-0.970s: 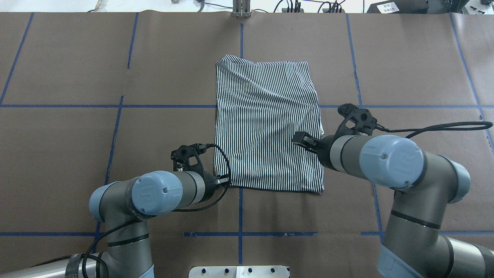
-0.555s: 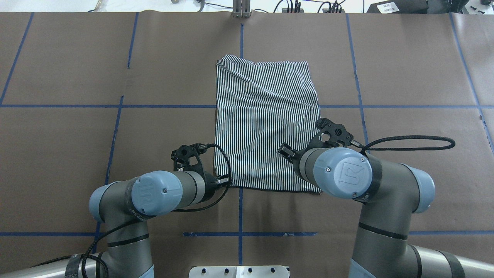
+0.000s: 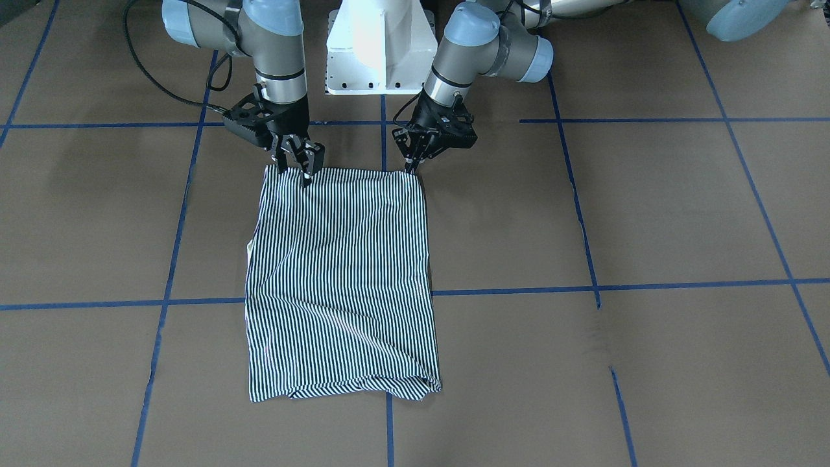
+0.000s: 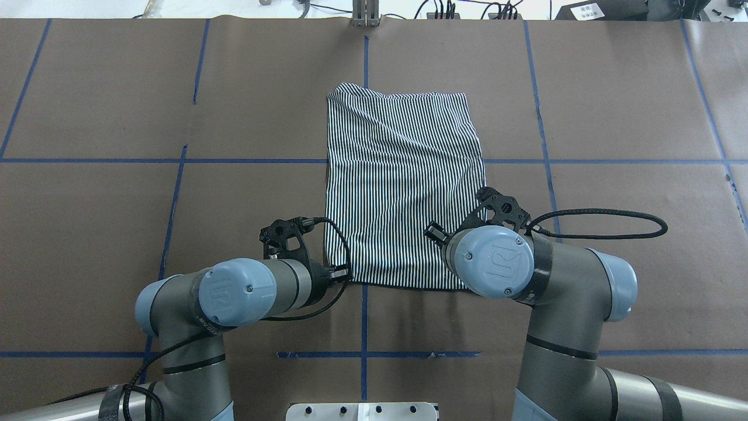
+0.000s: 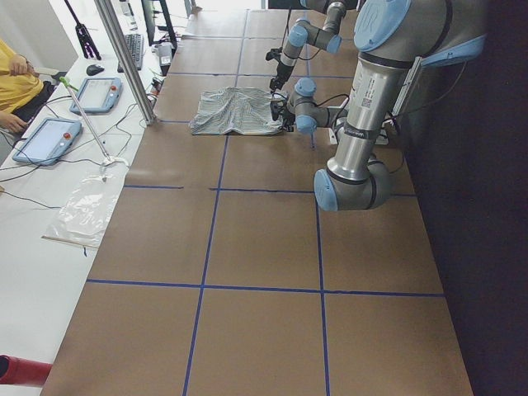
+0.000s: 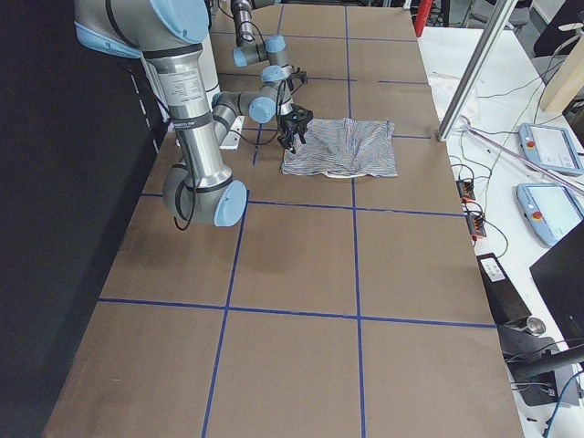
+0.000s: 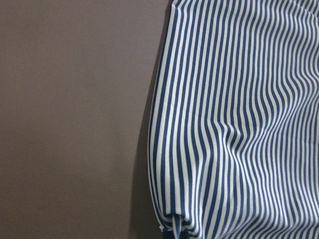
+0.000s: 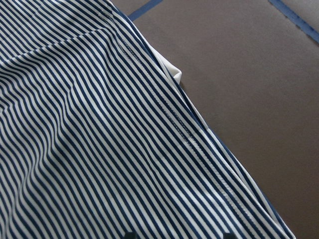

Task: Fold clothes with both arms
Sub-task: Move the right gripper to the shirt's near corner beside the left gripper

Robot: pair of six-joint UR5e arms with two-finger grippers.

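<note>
The navy-and-white striped polo shirt (image 3: 340,279) lies folded in a long rectangle on the brown table (image 3: 648,214); it also shows in the overhead view (image 4: 403,175). A bit of cream collar (image 3: 250,245) peeks out from one long edge. My left gripper (image 3: 409,165) is pinched shut at the shirt's near corner on my left; the left wrist view shows that edge (image 7: 164,149) wrinkling toward the grip. My right gripper (image 3: 296,168) is open, its fingers astride the other near corner. The right wrist view shows the hem (image 8: 179,134) and two fingertips at the bottom.
The white pedestal base (image 3: 379,45) stands just behind both grippers. Blue tape lines (image 4: 362,327) cross the table. A bench with tablets (image 5: 49,136) and a metal post (image 5: 124,58) runs along the far side, with an operator there.
My right arm has swung in toward me and to the left, bringing its gripper down over the shirt's near right corner. My left arm and the shirt have not moved.
</note>
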